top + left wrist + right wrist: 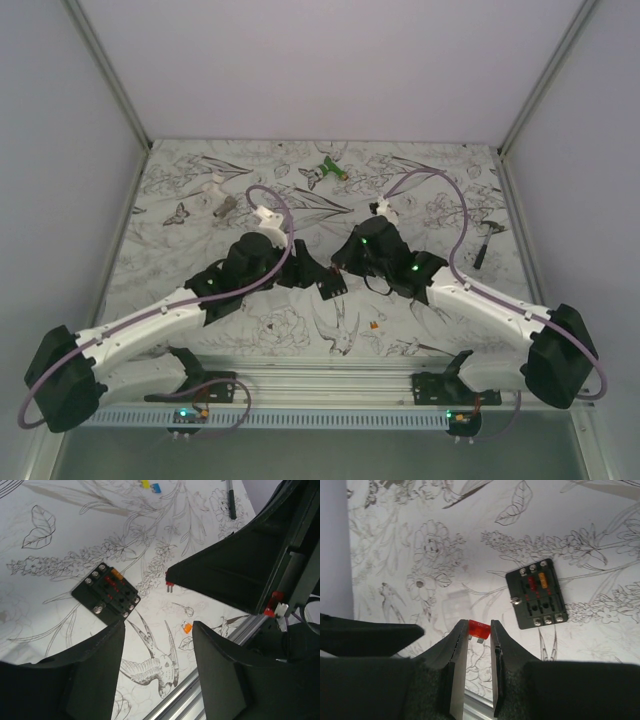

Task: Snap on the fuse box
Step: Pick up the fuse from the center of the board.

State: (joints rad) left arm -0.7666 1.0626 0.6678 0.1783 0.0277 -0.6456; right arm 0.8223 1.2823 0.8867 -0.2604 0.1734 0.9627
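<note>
The fuse box (106, 595) is a flat black square with screws along two edges and red and orange fuses in its slots. It lies flat on the patterned table and also shows in the right wrist view (537, 594). In the top view the arms hide only part of it. My left gripper (159, 626) is open and empty, above the table just left of the box. My right gripper (479, 631) is shut on a small red fuse (479, 628), held above the back edge of the box. That fuse also shows in the left wrist view (169, 585).
A loose orange fuse (187, 628) lies by the left gripper's right finger. Yellow (145, 483) and blue (156, 487) fuses and a dark pen-like tool (231, 500) lie farther off. A green-and-white tool (325, 170) sits at the back. The aluminium rail (200, 690) runs along the near edge.
</note>
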